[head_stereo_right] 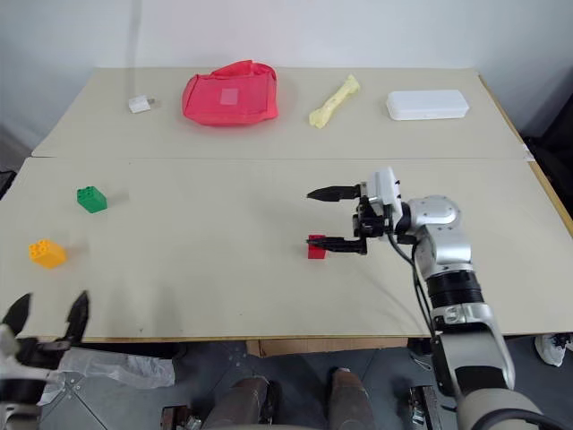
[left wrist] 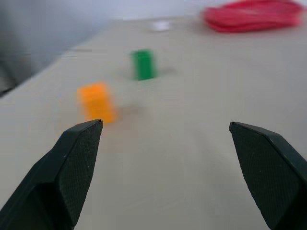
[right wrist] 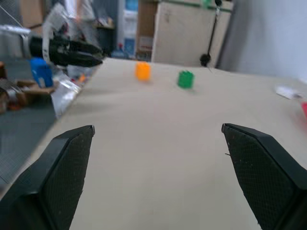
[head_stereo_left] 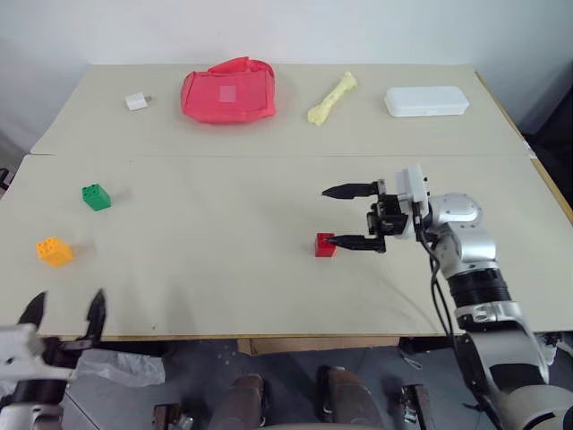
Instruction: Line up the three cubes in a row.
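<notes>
Red cube upright, studs up, just under open right gripper; left gripper open too.

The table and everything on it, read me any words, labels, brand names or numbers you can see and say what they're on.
None can be read.
red pouch: a pale square patch, no letters legible.
white case: blank.
red cube, green cube, orange-yellow cube: no marks visible.
small white block: too small to tell.

A lab or workshop: a plain worktable against a white wall, with cabinets and clutter beyond.
</notes>
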